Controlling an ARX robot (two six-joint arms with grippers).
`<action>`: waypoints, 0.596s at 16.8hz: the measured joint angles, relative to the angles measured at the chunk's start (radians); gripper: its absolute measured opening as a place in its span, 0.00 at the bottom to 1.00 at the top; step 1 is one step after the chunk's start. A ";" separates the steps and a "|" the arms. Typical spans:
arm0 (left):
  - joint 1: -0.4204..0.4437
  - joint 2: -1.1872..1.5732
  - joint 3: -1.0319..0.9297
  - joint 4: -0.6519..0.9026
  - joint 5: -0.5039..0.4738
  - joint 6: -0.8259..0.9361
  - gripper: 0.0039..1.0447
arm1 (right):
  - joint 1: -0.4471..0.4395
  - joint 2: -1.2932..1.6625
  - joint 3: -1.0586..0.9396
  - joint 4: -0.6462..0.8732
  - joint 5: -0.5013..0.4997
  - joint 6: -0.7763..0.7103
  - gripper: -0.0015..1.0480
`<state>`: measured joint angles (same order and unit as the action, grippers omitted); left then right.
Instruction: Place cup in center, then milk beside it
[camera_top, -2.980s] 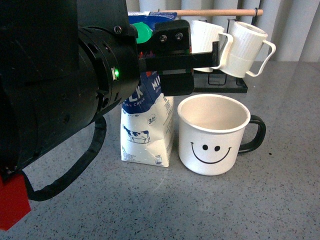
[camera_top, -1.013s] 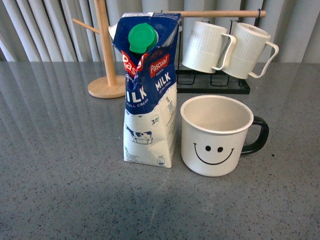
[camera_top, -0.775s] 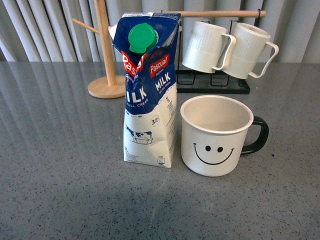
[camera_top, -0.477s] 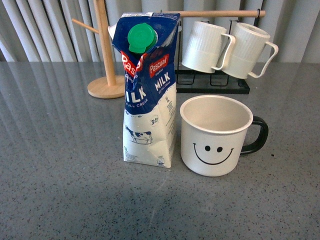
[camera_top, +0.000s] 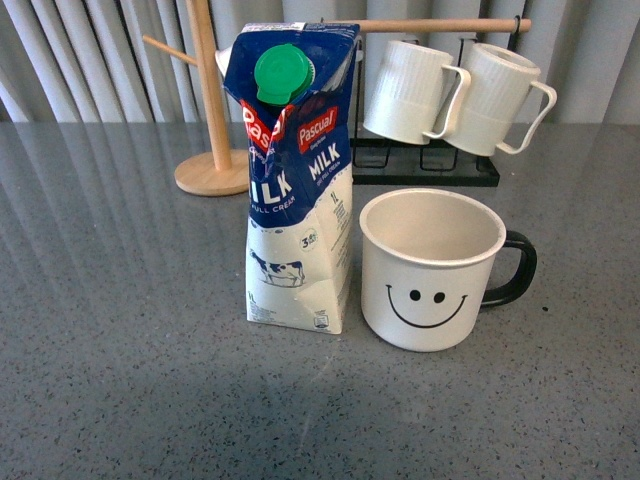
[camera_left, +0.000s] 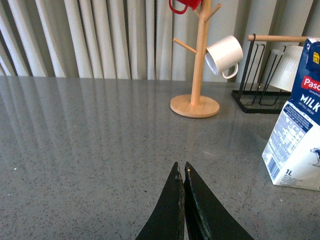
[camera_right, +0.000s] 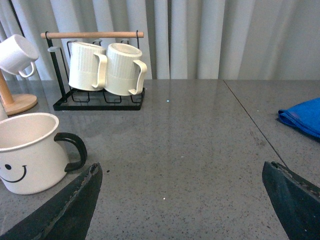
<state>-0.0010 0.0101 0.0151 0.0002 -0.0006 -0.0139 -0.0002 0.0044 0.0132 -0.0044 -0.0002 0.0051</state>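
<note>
The cup (camera_top: 432, 268), a wide white mug with a black smiley face and dark handle, stands upright in the middle of the grey table. The milk (camera_top: 298, 180), a blue-and-white carton with a green cap, stands upright just to its left, nearly touching it. No arm shows in the front view. In the left wrist view my left gripper (camera_left: 181, 167) is shut on nothing over bare table, with the milk (camera_left: 296, 145) off to one side. My right gripper (camera_right: 182, 167) is open and empty, the cup (camera_right: 31, 151) beside one finger.
A black rack (camera_top: 425, 165) with a wooden bar holds two ribbed white mugs (camera_top: 450, 95) behind the cup. A wooden mug tree (camera_top: 210, 100) stands behind the milk, with a small white cup (camera_left: 224, 55) and a red one (camera_left: 182, 5). A blue cloth (camera_right: 302, 117) lies far right.
Three seconds ago a black arm filled the left of the front view over the milk; it has withdrawn out of that view. Milk and cup have stayed put.
</note>
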 joint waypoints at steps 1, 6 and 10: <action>0.000 0.000 0.000 -0.005 0.000 0.000 0.01 | 0.000 0.000 0.000 0.000 0.000 0.000 0.94; 0.000 0.000 0.000 -0.004 0.000 -0.001 0.01 | 0.000 0.000 0.000 0.000 0.000 0.000 0.94; 0.000 0.000 0.000 -0.004 0.000 0.000 0.33 | 0.000 0.000 0.000 0.000 0.000 0.000 0.94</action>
<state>-0.0010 0.0101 0.0147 -0.0036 -0.0002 -0.0143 -0.0002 0.0040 0.0132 -0.0040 -0.0002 0.0051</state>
